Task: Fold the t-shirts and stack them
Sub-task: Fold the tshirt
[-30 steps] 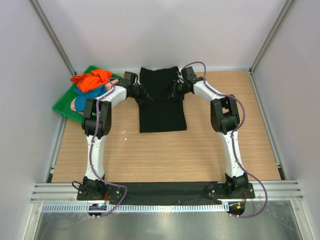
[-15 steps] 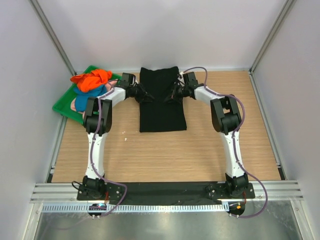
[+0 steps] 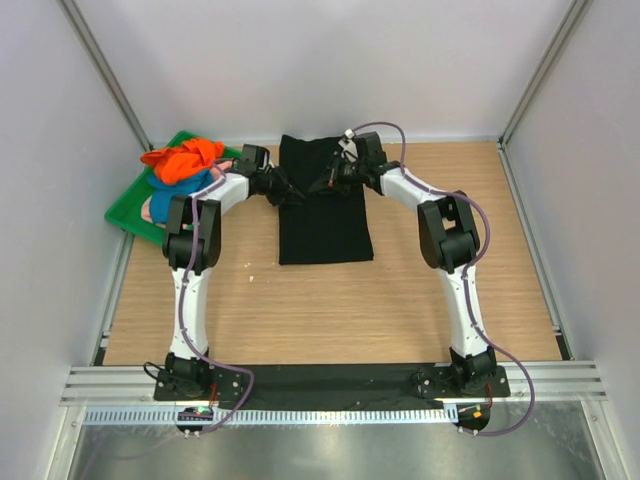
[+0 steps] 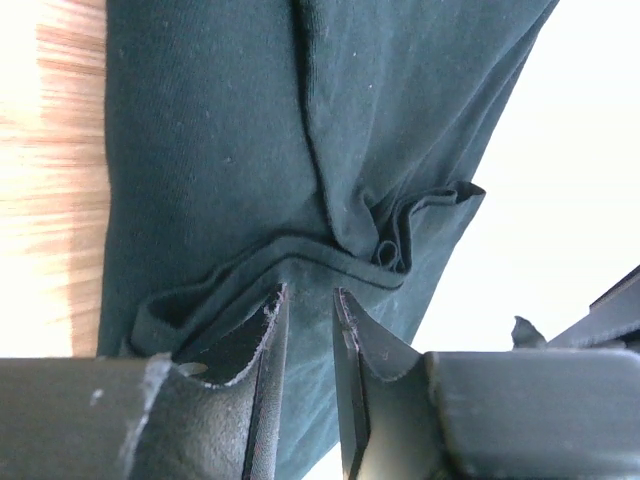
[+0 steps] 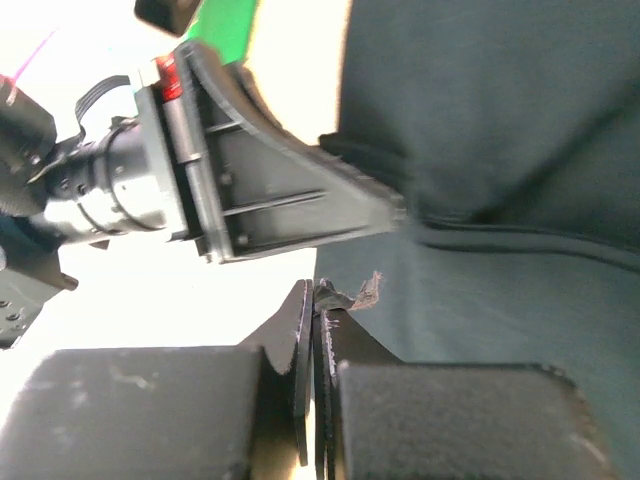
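On the table (image 3: 330, 310), left end effector (image 4: 308, 295) gapes slightly at black t-shirt (image 4: 220, 150); right end effector (image 5: 316, 288) is closed.

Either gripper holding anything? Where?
Cannot tell. Right gripper is shut at the black t-shirt's edge; left gripper's fingers stand narrowly apart at a bunched fold. No pinched cloth shows clearly.

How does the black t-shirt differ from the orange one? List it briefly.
The black t-shirt lies flat as a long rectangle; the orange t-shirt is bunched up. The black one rests on the wooden table; the orange one sits heaped in the green tray. Both are soft cloth at the table's far end.
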`<state>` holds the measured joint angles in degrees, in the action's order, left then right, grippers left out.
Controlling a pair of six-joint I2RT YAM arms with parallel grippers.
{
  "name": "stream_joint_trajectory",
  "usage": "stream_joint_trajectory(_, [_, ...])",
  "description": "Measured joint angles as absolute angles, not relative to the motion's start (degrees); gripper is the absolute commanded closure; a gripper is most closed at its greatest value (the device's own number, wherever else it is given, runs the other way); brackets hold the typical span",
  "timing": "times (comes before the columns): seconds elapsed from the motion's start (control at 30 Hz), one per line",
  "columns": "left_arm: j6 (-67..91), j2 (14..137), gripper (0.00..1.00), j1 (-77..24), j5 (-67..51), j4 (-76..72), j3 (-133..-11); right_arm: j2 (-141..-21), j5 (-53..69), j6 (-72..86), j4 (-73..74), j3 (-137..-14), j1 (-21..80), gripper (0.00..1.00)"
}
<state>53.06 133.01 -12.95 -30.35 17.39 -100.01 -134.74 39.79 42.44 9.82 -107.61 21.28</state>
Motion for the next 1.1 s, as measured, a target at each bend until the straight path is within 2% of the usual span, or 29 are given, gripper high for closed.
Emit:
stream_joint_trajectory(0.23, [52.27,132.35,0.76,-12.62,-28.99,18.02,-99.79,-137.38,42.3,45.58,4.16,-107.55,22.87,0.99])
stream_joint_trajectory(0.67, [51.62,132.4,0.77,-11.42,-26.98,18.33,-99.18,-149.75,45.32,55.66,-10.31,-109.89,19.38,0.99])
stream_joint_trajectory(1.1, [49.6,132.57,0.77,-10.79,-26.94,21.67,-101.56,-148.86,46.76,60.64,-11.33,-110.37,17.04,0.95])
